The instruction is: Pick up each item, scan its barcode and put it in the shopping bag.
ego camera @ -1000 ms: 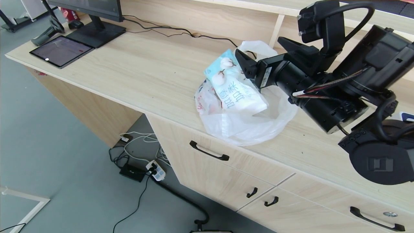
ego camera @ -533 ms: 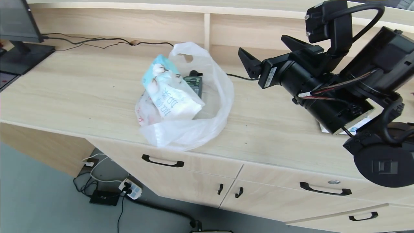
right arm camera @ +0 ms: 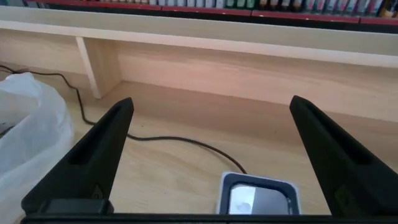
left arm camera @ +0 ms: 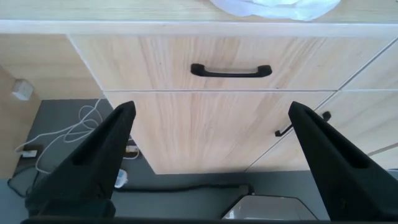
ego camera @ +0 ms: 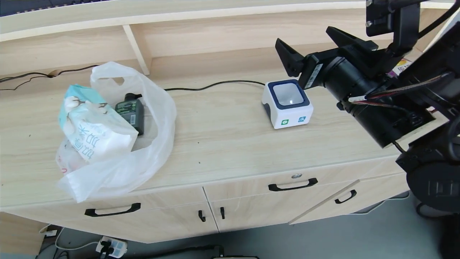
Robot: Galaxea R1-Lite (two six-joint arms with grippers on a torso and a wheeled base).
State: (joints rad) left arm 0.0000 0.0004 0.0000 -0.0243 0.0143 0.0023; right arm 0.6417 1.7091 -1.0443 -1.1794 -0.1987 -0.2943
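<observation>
Head view shows a long table [ego camera: 230, 144] of light wood with a low wooden shelf wall along its back. Under the table top are drawers with black handles [ego camera: 293, 185], and below them is a grey floor [ego camera: 359, 237] with a white plug strip [ego camera: 111, 246].

A white shopping bag [ego camera: 118, 172] lies open on the robot's left part of the table. A tissue pack [ego camera: 93, 133] and a dark bottle [ego camera: 131, 111] lie in it, side by side. A small white scanner box [ego camera: 287, 104] stands on the table well apart from the bag, and a black cable [ego camera: 215, 84] runs along the table behind them.

The right tool [ego camera: 307, 39] hangs above the table just beside the scanner box, far from the bag. Its two black fingers [right arm camera: 93, 162] are spread wide with nothing between them.

The left tool [left arm camera: 211, 107] is low in front of a drawer handle [left arm camera: 231, 71], with the bag's edge above it. It is spread wide too and holds nothing.
</observation>
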